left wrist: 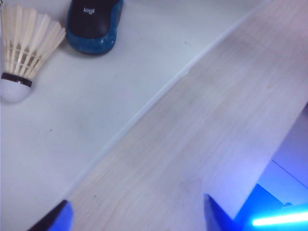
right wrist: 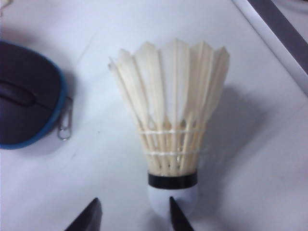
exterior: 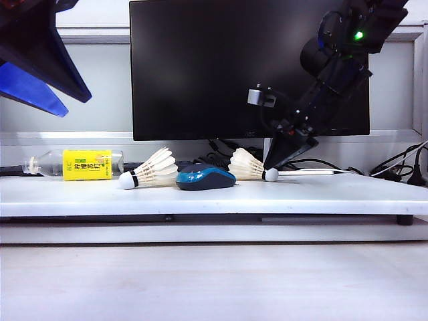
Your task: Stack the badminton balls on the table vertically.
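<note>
Exterior view: right hand (exterior: 275, 162) tilted over shuttlecock (exterior: 252, 166); left hand (exterior: 40, 67) raised.

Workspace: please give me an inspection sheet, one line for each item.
Surface: white table, nothing spilled.
Job's things: left shuttlecock and right shuttlecock lie on their sides, unstacked.
Clutter: blue mouse between them; paper clip; bottle lying down.
Grippers: left gripper open, raised off the table; right gripper open, at the right shuttlecock's tip.
Cables: bundle behind, at right.
Surroundings: dark monitor.
</note>
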Motion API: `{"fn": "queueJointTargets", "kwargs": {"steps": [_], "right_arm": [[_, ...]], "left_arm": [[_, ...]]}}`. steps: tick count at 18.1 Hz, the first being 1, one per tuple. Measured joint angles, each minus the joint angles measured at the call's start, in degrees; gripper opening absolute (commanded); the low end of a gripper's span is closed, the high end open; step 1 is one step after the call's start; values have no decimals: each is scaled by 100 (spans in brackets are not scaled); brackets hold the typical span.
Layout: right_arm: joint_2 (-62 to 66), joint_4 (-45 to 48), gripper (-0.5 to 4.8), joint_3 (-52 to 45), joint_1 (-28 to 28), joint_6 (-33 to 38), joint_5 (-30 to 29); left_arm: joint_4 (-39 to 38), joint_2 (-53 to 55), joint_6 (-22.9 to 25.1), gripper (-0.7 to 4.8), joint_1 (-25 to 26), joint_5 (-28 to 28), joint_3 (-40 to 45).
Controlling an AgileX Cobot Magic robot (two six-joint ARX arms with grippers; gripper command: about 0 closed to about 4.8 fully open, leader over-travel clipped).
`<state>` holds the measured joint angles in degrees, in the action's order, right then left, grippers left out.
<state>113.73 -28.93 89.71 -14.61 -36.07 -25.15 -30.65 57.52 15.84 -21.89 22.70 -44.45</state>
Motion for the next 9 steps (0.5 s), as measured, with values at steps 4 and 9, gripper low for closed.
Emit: {"fn": "queueJointTargets", "kwargs": {"steps": [4,9], "right_arm": [[83,210,179,13,0,-2,-2],[114,339,180,15,4,-63,317]], "left_arm": [[-4,0,0,364,2,-17,0],[-46,0,0,364,2,-17,0]]}}
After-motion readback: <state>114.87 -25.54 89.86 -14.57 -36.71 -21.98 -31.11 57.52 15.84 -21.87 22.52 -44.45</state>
